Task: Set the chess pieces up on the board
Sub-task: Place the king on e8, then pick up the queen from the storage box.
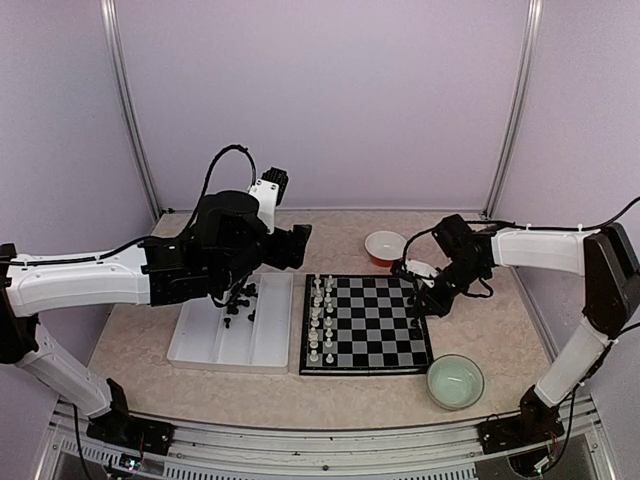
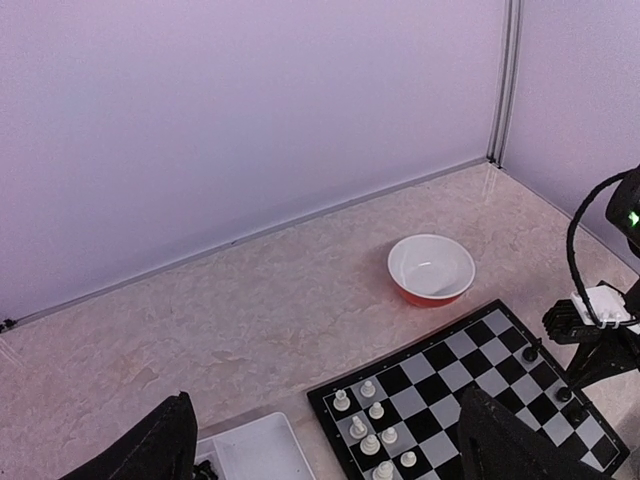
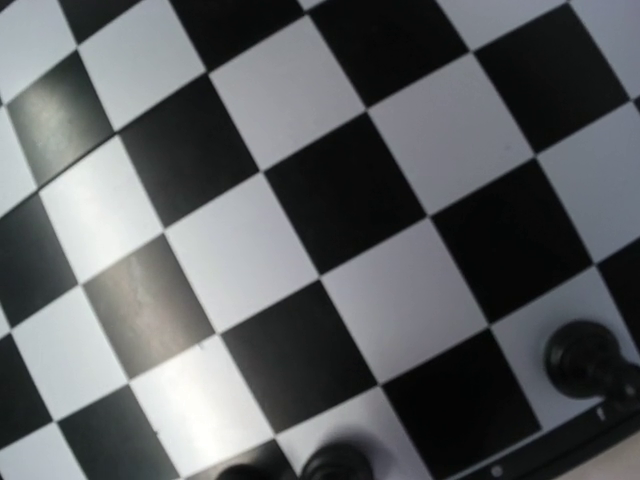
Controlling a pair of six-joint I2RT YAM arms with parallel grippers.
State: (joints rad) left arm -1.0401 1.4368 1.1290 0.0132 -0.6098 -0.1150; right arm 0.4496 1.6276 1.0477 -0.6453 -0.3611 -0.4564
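- chess pieces (image 1: 318,322) in white are standing in two files along the left side of the board (image 1: 370,340) in the top view, so that half is looking done. a few black pieces (image 1: 414,305) are sitting at its right edge. loose black pieces (image 1: 238,300) are lying in the white tray (image 1: 215,345) just beside the board, so the black side is looking mostly left to do.
- in the same view the left gripper (image 1: 290,246) is hanging above the tray's far end, and the right gripper (image 1: 425,300) is reaching over the board's right edge. the red bowl (image 1: 385,247) and the green bowl (image 1: 455,381) are showing no pieces inside.
- from the left wrist, its fingers (image 2: 150,450) are standing wide apart with nothing between them, and the red bowl is looking bare inside.
- from the right wrist, its own fingers are not showing. the jaws are closed, and i cannot tell whether a piece is pinched there. black pieces are sitting on the board's edge row below.
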